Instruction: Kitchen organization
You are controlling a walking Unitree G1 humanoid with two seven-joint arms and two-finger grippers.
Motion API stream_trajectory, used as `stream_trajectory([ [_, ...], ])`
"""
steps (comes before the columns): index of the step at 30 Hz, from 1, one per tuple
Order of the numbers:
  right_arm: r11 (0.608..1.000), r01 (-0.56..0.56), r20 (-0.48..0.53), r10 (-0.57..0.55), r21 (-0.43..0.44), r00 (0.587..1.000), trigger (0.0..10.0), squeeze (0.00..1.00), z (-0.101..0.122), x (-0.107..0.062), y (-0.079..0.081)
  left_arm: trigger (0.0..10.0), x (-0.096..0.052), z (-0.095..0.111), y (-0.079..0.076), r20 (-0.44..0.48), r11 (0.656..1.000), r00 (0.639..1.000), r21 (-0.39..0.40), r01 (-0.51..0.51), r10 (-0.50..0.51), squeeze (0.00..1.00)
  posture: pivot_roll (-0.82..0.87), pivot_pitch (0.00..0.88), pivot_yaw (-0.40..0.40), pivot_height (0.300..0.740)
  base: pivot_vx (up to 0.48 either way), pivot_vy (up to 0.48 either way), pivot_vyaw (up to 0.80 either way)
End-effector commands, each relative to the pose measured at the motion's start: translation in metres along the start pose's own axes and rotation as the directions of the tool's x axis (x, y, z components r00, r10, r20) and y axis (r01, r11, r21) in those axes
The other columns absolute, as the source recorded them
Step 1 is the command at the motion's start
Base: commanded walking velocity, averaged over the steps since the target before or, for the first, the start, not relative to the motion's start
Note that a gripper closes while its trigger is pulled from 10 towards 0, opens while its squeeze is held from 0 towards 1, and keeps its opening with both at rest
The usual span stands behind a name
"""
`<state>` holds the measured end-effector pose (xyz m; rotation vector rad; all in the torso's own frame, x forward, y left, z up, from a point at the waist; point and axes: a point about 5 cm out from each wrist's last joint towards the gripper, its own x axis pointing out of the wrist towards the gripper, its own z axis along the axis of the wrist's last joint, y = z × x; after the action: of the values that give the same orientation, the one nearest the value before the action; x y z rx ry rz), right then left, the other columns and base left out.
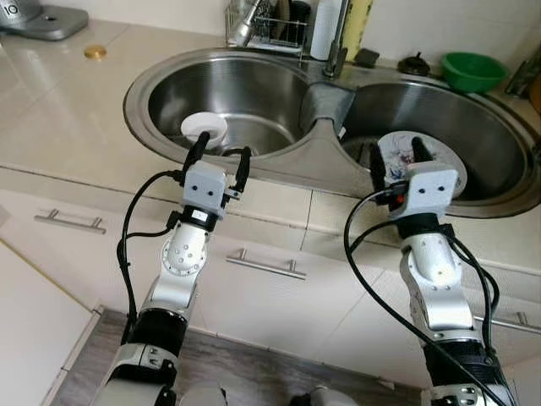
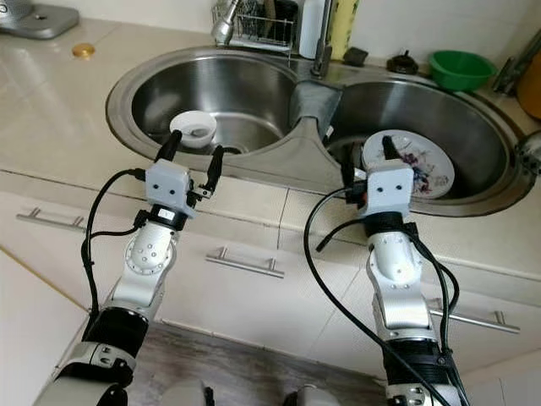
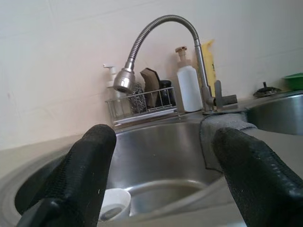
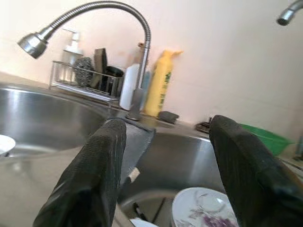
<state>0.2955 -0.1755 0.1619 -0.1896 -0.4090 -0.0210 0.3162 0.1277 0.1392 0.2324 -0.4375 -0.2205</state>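
**Ana:** Cupboards came first below the robot, pale drawer fronts with a brushed metal bar handle [image 1: 259,264], and both silver arms rose past them to the beige stone bench [image 1: 59,110]. What did the end effectors carry?

**Ben:** Nothing. The left end effector [image 1: 219,156] hung over the front lip of the stainless double sink [image 1: 304,165] with its black fingers spread wide. The right end effector [image 2: 366,161] was spread wide too, poised above the near rim of the right basin.

**Ana:** And the dishes?

**Ben:** A small round white bowl [image 2: 193,128] sat on the floor of the left basin, just beyond the left fingertips. A white plate with a purple flower print [image 2: 420,165] lay in the right basin, just past the right fingers. I'd judge each arm had been lined up on its own dish, so those were what needed clearing.

**Ana:** Further back?

**Ben:** A grey cloth [image 4: 135,142] draped the divider, likely left to dry. Behind it stood the curved steel gooseneck tap [image 3: 161,35], a wire caddy [image 3: 142,106] of scrubbers and a yellow bottle [image 4: 160,87], kept at the wall within reach of washing. A green plastic bowl [image 1: 472,70] rested on the far right corner.
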Motion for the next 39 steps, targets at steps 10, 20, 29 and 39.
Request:
stream_trajectory([
  [10, 0.999, 0.037, 0.029, -0.036, -0.031, 0.999, 10.0, 0.00, 0.003, -0.019, -0.002, 10.0, 0.000, 0.000, -0.004, 0.004, 1.000, 1.000, -0.002, 0.027, -0.027, 0.00, 0.06, 0.000, -0.069, 0.740, -0.310, 0.000, 0.00],
  [20, 0.994, 0.057, 0.001, -0.057, -0.092, 0.998, 10.0, 0.00, 0.001, -0.043, -0.009, 10.0, -0.001, -0.001, -0.004, 0.001, 0.999, 0.999, -0.003, 0.040, -0.040, 0.00, 0.05, 0.000, -0.055, 0.740, -0.248, 0.000, 0.00],
  [29, 0.993, 0.059, -0.039, -0.063, -0.097, 0.997, 10.0, 0.00, -0.004, -0.045, -0.007, 10.0, 0.000, -0.001, -0.003, -0.005, 0.999, 0.999, -0.015, 0.043, -0.043, 0.00, 0.05, 0.000, -0.053, 0.740, 0.000, 0.031, -0.07],
  [39, 0.993, 0.079, -0.058, -0.085, -0.093, 0.995, 10.0, 0.00, -0.007, -0.042, -0.008, 10.0, 0.001, -0.001, -0.003, -0.002, 0.999, 0.999, -0.015, 0.047, -0.047, 0.00, 0.05, 0.000, -0.055, 0.740, 0.000, 0.451, -0.78],
])
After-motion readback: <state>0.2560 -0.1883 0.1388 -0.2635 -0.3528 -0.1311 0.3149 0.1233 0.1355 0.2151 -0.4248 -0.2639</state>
